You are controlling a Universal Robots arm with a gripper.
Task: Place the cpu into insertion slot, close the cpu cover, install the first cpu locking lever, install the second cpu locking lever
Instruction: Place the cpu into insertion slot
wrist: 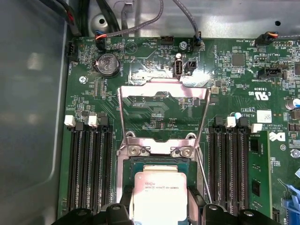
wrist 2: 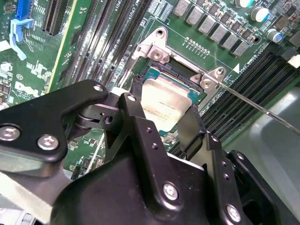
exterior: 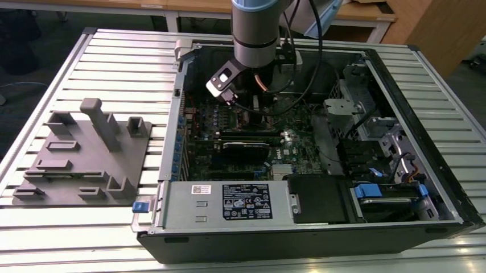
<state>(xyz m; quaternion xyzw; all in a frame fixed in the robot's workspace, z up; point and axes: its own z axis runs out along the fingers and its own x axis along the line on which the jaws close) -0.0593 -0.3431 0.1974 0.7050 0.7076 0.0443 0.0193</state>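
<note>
The cpu [wrist 2: 164, 104] [wrist: 159, 192] is a silver square chip sitting at the insertion slot [wrist 2: 174, 75] [wrist: 159, 162], whose dark rim shows around its far edge. My gripper [wrist 2: 164, 111] [wrist: 161, 207] is shut on the cpu, one black finger [wrist 2: 136, 117] against each of two opposite sides. Whether the chip is fully seated I cannot tell. The cpu cover [wrist: 140, 86] stands flipped open beyond the socket. A thin wire locking lever [wrist 2: 253, 104] [wrist: 202, 176] sticks out unlatched beside the socket. In the exterior view my arm [exterior: 258, 34] reaches down into the open computer case [exterior: 304, 227].
Long black memory slots [wrist: 89, 164] [wrist: 229, 164] flank the socket. A coin battery [wrist: 108, 64] and cable plugs lie past the open cover. A grey fixture plate [exterior: 83, 159] rests on the slatted table at the exterior view's left. Drive cages fill the case's right side.
</note>
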